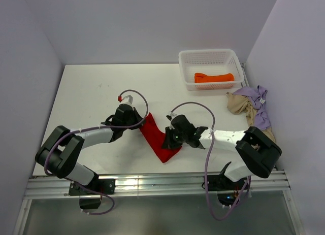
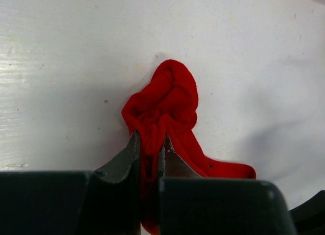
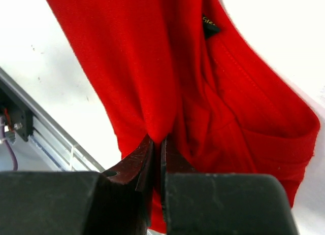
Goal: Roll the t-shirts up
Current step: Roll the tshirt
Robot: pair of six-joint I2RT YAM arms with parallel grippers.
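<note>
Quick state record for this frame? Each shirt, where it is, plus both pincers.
red t-shirt: bunched, mid table, near edge
left pincer: shut on red t-shirt
right pincer: shut on red t-shirt
orange t-shirt: bundled in white basket, far right
beige t-shirt: heaped at table's right edge
lavender t-shirt: heaped, touching beige t-shirt

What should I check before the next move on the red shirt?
1. Grip of left gripper on red shirt: ok, shut on bunched cloth.
2. Grip of right gripper: ok, shut on a fold of the same shirt.
3. Shirt flat enough to roll: not ok, twisted and bunched.
4. Shirt fully on table: ok, but close to the near edge.
5. Room in basket: ok, only an orange shirt inside.
</note>
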